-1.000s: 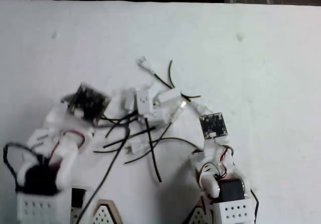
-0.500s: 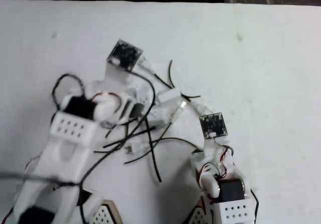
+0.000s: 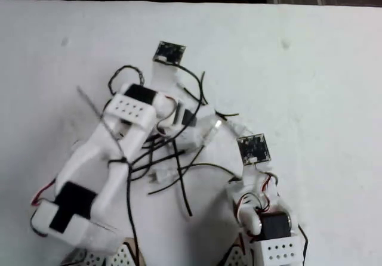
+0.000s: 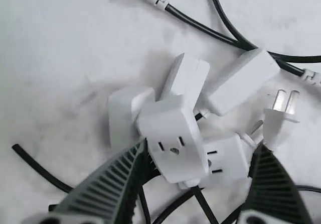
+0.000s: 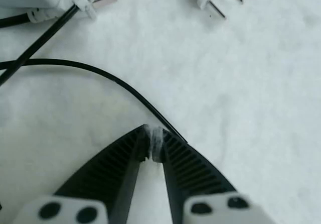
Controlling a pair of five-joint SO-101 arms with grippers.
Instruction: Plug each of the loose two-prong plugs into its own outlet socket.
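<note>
Shows the left gripper (image 4: 200,148) spread wide over white plastic outlet blocks (image 4: 173,133) heaped mid-table among black cords (image 4: 225,33), a loose white two-prong plug (image 4: 278,118) just beside them, likely light, rigid, best pinched across its body; right gripper (image 5: 151,138) clenched empty.

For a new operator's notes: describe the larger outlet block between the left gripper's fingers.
On the white table, find the tangle of black cables under the left gripper. The outlet block lies by one finger; its face shows three slots, the neighbouring block's also three.
</note>
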